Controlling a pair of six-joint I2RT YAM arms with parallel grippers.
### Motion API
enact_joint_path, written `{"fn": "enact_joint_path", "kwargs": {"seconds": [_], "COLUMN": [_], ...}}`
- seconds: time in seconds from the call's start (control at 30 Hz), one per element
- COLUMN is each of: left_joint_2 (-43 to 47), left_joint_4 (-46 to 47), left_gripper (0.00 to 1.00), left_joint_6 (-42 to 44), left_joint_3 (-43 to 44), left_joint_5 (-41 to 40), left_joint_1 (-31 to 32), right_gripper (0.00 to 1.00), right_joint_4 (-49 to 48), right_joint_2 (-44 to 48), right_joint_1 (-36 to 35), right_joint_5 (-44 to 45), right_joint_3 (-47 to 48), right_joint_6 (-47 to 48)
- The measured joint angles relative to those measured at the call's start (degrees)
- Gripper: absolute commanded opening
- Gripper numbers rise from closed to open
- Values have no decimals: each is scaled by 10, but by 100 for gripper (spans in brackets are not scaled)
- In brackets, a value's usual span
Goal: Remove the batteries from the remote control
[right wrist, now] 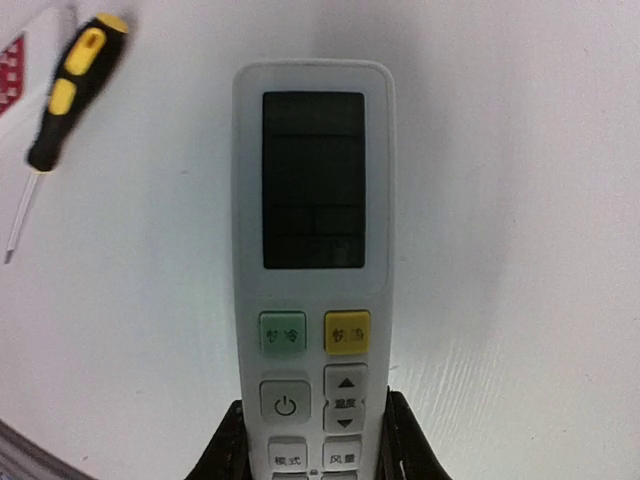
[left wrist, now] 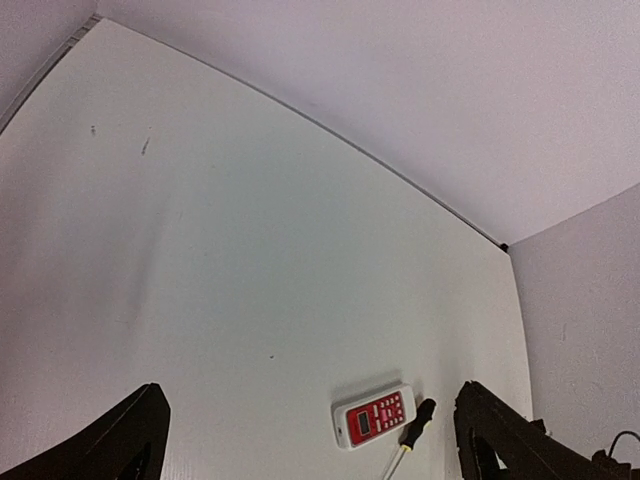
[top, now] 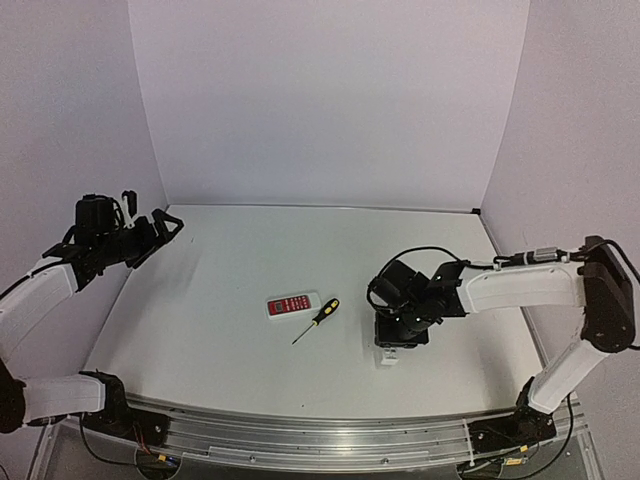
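Observation:
The slim white remote control (right wrist: 313,250) lies face up, with its dark screen and its green and yellow buttons showing. My right gripper (right wrist: 313,450) is shut on its lower part, one black finger (right wrist: 228,450) against each long side. In the top view this gripper (top: 398,330) is low over the table right of centre, and only the remote's white end (top: 387,355) shows below it. The batteries are hidden. My left gripper (top: 165,228) is open and empty, raised at the far left; its view (left wrist: 310,445) looks across the table.
A shorter red-faced remote (top: 292,304) lies at the table's centre, also in the left wrist view (left wrist: 373,415). A black-and-yellow-handled screwdriver (top: 318,318) lies just right of it, and at upper left in the right wrist view (right wrist: 70,85). White walls enclose the table.

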State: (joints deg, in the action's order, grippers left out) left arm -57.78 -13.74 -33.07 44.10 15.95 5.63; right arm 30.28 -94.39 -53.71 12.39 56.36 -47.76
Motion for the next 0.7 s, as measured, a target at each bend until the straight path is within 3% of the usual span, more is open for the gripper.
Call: {"fn": "enact_joint_path", "kwargs": {"seconds": [0.17, 0.27, 0.5, 0.7], "left_joint_2": [-25, -56, -124, -182], "left_joint_4": [91, 144, 172, 153], "left_gripper": [100, 100, 100, 99], "left_joint_6": [16, 49, 269, 408], "left_joint_3": [-6, -8, -6, 32], "left_joint_5": [127, 207, 395, 475], "left_joint_1": [7, 50, 241, 277], "right_gripper": [0, 0, 0, 0], "right_joint_4": [3, 6, 6, 5], "right_joint_2": [64, 78, 78, 68], "right_joint_1": [22, 40, 63, 62], "right_joint_5": [-94, -189, -475, -615], "right_joint_3": [20, 49, 120, 162], "right_joint_6": [31, 66, 110, 114]}}
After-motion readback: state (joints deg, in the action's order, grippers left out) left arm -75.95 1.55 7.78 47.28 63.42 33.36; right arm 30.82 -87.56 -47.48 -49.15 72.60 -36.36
